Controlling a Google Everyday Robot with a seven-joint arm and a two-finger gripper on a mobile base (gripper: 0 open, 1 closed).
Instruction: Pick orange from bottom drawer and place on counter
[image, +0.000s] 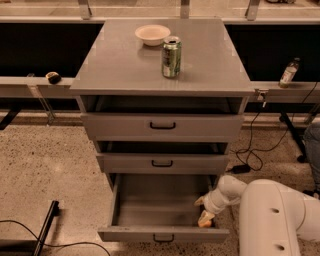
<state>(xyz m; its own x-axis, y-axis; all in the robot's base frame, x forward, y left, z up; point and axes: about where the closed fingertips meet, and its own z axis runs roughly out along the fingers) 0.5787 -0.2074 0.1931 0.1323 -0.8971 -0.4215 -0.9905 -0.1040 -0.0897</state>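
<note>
The bottom drawer (150, 206) stands pulled out, its grey floor bare across the left and middle, and the orange (205, 221) lies in its right front corner, close against the front panel. The gripper (203, 212) is down in that same corner, right at the fruit, reaching in from the white arm (272, 212) on the right; whether it has closed on the orange I cannot tell. By my reading the opening is done and the pick is in hand, while the lift and the placing are not yet done. The counter (120, 67) carries a pale bowl (152, 34) toward the back and a soda can (171, 50) just right of it. The speckled floor (45, 165) spreads to the left, and a small bottle (289, 73) stands on a ledge to the right.
</note>
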